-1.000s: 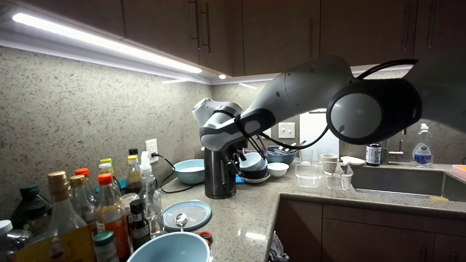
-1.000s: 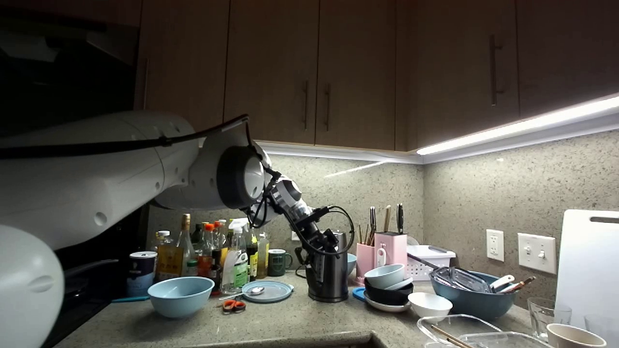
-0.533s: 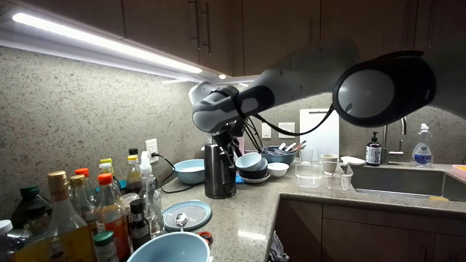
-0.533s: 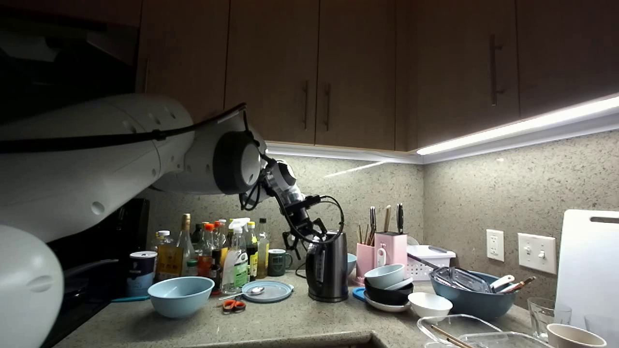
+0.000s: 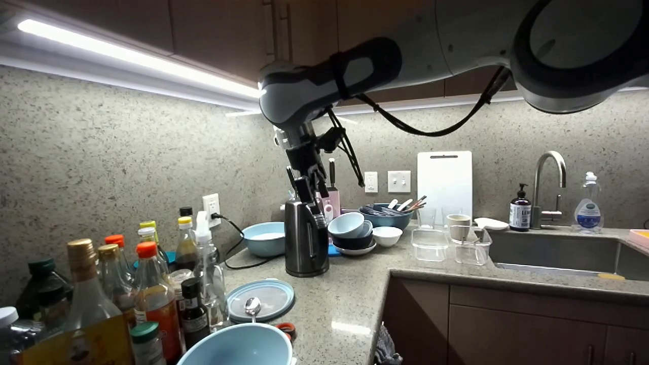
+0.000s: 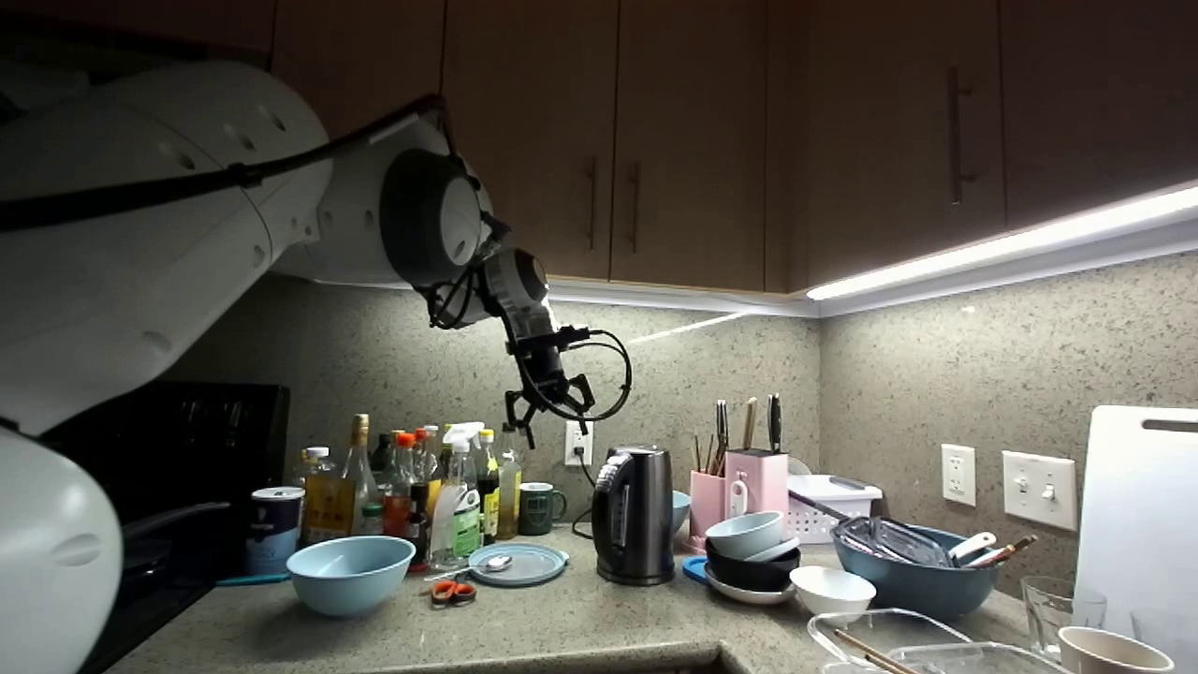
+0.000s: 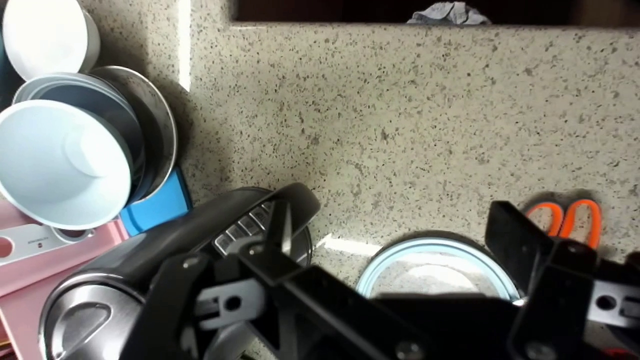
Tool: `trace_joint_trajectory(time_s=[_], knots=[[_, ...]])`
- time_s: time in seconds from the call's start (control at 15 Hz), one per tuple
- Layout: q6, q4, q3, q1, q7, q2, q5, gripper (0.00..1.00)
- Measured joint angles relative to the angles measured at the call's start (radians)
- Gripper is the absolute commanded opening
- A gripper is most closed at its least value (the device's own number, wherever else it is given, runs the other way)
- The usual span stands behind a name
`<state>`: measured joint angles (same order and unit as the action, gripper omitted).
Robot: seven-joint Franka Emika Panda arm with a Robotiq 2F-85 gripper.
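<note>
Kettle (image 6: 652, 524): upright on the speckled surface (image 7: 400, 125), between a blue-rimmed lid (image 6: 529, 568) and a pile of bowls (image 6: 749, 566), and the nearest thing to my jaws.
Jaws: spread wide, nothing between them; I have them hanging near the kettle's top, off to one side and not touching it.
Kettle weight: I expect a middling load when empty and a good deal more with water inside; I cannot tell how full it is.
Kettle body (image 5: 295, 246): stiff, most likely metal, so I judge that a squeeze won't dent it easily; smooth and shiny, so probably slippery, and too broad and round to suit my jaws.
Handle (image 7: 302, 202): a dark loop standing off the body; to my mind the place to take hold, toward its upper part, gripped from both sides, so the load hangs steadily instead of tipping.
Cord (image 5: 243, 267): black, running from the wall socket (image 5: 211, 204) toward the kettle; I can't see whether it joins, so I allow for some drag.
Kettle color: dark grey with bright streaks of reflected light.
Cap (image 7: 95, 322): silvery, with a raised arch on top and a shiny rim around it.
Side strip (image 7: 246, 227): a row of pale squares on the handle itself, perhaps buttons.
</note>
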<state>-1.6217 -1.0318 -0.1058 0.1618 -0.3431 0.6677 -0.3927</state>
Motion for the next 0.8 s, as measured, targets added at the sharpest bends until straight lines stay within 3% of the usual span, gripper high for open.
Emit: trace_joint_trajectory(time_s=[0.27,0.53,0.8], knots=[[-0.011,0.006,0.002,-0.002,-0.028,0.025,-0.001,1.00],[-0.151,0.013,0.002,-0.028,-0.227,0.078,-0.007,1.00],[-0.211,0.066,0.014,-0.040,-0.259,0.148,-0.013,1.00]])
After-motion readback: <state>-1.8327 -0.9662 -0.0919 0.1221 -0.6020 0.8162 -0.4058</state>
